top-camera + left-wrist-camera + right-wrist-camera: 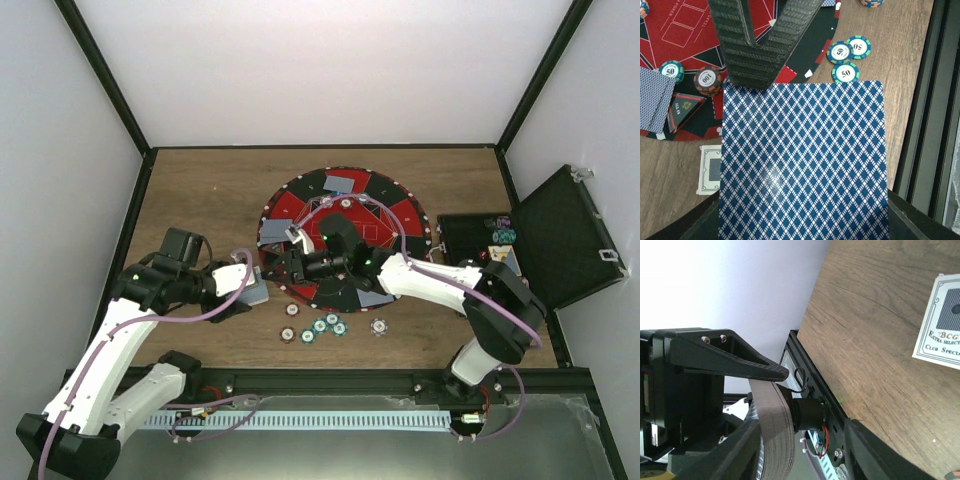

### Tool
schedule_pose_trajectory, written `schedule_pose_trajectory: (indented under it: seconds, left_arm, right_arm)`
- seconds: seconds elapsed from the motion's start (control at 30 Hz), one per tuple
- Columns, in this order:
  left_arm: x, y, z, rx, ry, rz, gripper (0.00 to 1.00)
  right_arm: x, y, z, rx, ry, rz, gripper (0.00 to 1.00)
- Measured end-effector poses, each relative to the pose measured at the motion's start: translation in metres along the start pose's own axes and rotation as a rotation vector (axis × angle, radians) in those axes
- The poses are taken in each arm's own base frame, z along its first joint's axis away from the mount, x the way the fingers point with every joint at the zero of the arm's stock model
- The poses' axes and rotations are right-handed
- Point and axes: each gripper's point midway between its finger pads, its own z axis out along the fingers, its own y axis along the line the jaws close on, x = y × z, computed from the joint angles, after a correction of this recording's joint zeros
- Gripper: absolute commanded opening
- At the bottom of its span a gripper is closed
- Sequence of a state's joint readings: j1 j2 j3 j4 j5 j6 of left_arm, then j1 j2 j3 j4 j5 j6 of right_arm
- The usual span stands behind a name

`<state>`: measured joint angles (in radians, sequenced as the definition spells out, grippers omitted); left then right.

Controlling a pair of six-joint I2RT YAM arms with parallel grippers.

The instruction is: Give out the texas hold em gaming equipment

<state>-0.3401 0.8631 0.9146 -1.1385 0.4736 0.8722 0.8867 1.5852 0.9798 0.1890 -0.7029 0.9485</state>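
Held deck (802,160): back is a fine blue-and-white diamond lattice; card (655,97) on the mat has the same lattice. Green chips (840,52) off the mat's near edge: teal-green with white edge stripes and white centres; red chip (707,80) on the mat is dark red and black with a white centre. Mat (285,207): alternating red and black wedges with white dots round the rim; table (200,190) brown wood grain; case (565,235) at right black.
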Motion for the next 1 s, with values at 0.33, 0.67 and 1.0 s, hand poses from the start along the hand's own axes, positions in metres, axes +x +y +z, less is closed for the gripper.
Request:
schedule_pose_trajectory:
  seconds: [0.33,0.67,1.0]
  left_arm:
    - [0.0,0.0,0.0,0.002,-0.002,0.0,0.09]
    - [0.001,0.0,0.0,0.0,0.003,-0.001,0.09]
    - [0.001,0.001,0.001,-0.003,0.004,0.0,0.09]
  right_arm:
    - [0.014,0.006,0.021,-0.002,0.058,-0.005,0.72]
    - [0.021,0.005,0.062,-0.014,0.133,-0.006,0.67]
    - [0.016,-0.001,0.046,-0.04,0.105,-0.007,0.55]
